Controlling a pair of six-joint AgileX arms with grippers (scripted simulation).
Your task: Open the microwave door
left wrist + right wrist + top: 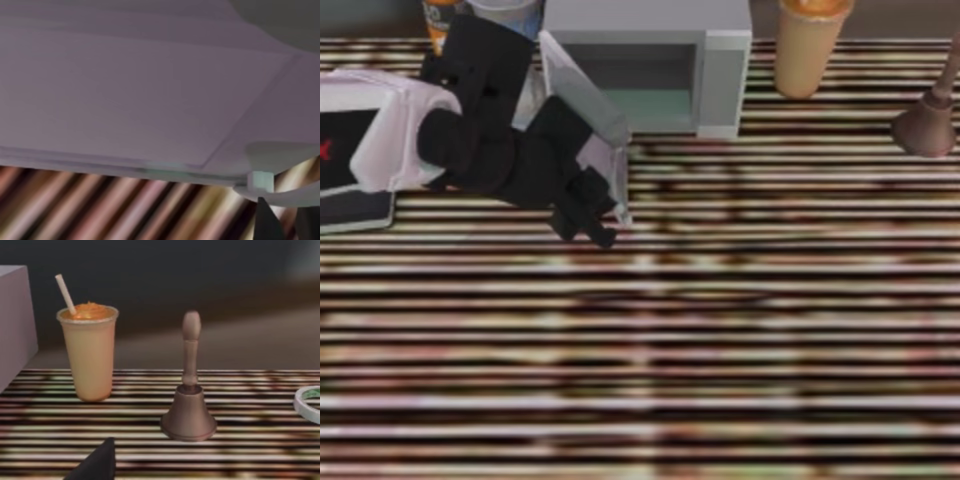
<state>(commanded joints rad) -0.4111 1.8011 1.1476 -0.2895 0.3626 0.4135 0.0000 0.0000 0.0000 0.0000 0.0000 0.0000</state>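
One arm works: the left end effector [588, 215] is at the free edge of the microwave door [582, 100], which is swung partway out. Can't tell if its fingers are shut. The microwave [650, 62] sits at the desk's [720, 330] back, left of a tan cup [808, 45] & a bell [927, 118].

One microwave [650, 60] stands at the far edge, with one door [585, 110] swung open toward the near left. One tan cup [808, 45] with one straw [65, 294] stands just right of it. One brown bell [926, 118] sits at the far right. One roll of tape [309, 402] shows partly beside the bell in the right wrist view. Two more containers, one orange [440, 18] and one pale blue [510, 12], show partly at the far left. One arm [470, 140] is in the top view, ending in one gripper [586, 220].
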